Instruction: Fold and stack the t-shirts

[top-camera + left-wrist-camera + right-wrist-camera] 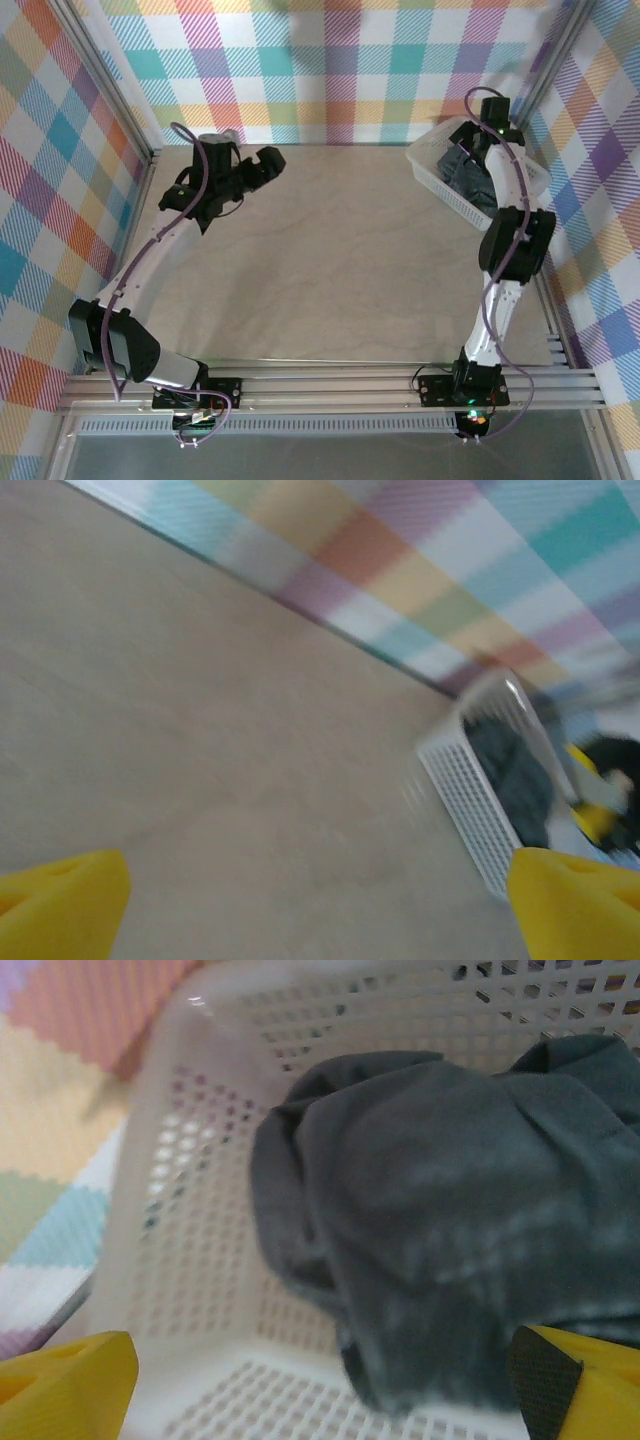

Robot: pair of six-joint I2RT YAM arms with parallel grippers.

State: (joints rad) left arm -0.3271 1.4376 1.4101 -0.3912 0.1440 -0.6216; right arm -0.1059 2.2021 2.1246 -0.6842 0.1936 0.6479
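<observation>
At two o'clock on the table (330, 260), crumpled dark grey t-shirts (466, 172) lie in a white perforated basket (432, 175). Right gripper (320, 1385) hovers released over them. Left gripper (320, 905), also released, hangs at eleven o'clock.

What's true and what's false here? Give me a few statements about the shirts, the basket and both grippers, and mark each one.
1. The dark grey t-shirts lie crumpled inside the white basket. True.
2. The basket stands at the near left corner of the table. False: it stands at the far right corner.
3. The right gripper hangs open just above the t-shirts. True.
4. The left gripper is shut on a shirt. False: it is open and empty, over the table's far left part.
</observation>
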